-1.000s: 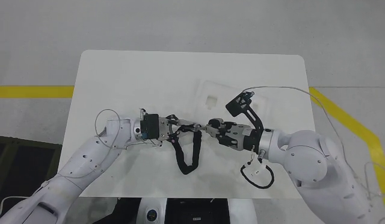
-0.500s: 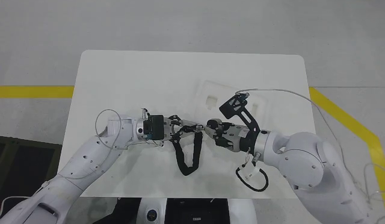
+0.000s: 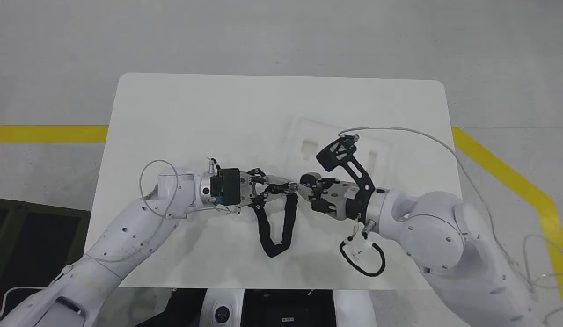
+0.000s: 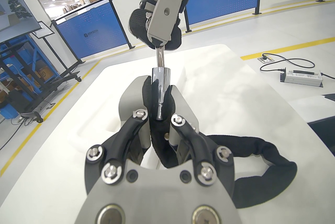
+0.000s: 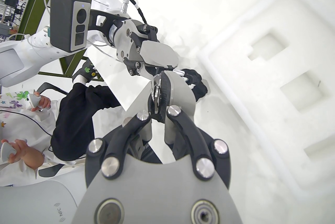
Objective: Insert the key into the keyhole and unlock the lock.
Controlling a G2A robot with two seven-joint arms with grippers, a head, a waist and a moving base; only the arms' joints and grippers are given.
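Note:
My left gripper [image 4: 159,94] is shut on the lock's shiny metal cylinder [image 4: 160,85], held above the table with the keyhole end facing the other arm. From the lock a black fabric-covered cable loop [image 3: 274,226] sticks out sideways above the table. My right gripper [image 5: 159,94] is shut on the key's head [image 5: 156,95], and the key's metal shaft [image 4: 160,59] runs straight into the cylinder's end. In the top view the two grippers [image 3: 266,188] [image 3: 308,189] meet tip to tip over the middle of the white table [image 3: 176,116].
A white foam tray [image 3: 299,134] with several rectangular recesses lies on the table just behind the right arm. A person's hands with controllers appear off the table edge in the right wrist view [image 5: 28,154]. The table's far half is otherwise bare.
The right arm's wrist has rolled and crept slightly toward the left gripper, with the key turning in the lock. The left arm holds its place.

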